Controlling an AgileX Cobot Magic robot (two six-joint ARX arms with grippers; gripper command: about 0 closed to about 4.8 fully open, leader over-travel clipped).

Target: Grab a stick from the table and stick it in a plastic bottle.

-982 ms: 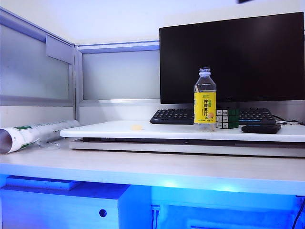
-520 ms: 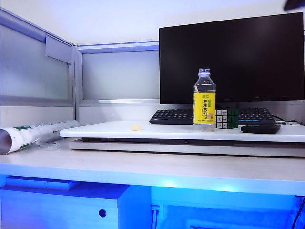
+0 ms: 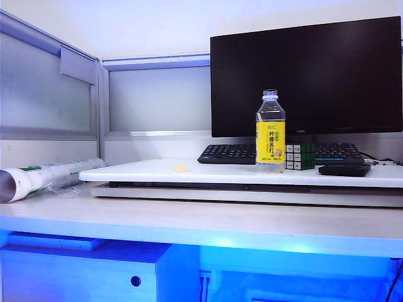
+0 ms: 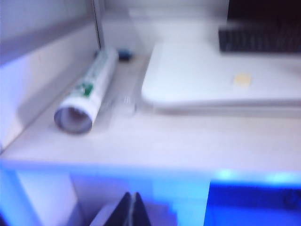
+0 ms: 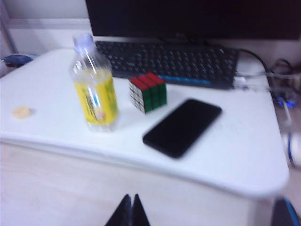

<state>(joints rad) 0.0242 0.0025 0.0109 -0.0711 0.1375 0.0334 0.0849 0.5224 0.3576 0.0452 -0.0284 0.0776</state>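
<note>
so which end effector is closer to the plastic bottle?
Right. The right end effector, shut, sits off the raised board's front edge facing the plastic bottle. The left end effector, also shut, sits far off toward the rolled tube.

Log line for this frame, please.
plastic bottle: upright on raised board | stick: in plastic bottle | left claw: shut, empty, off desk edge | right claw: shut, empty, short of board

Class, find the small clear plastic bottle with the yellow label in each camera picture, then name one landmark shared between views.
Exterior view: the small clear plastic bottle with the yellow label stands right of centre, before the monitor.
Left wrist view: not in it.
Right wrist view: the bottle stands upper left, beside the coloured puzzle cube.
Shared landmark: the small round beige lump on the raised white board.
</note>
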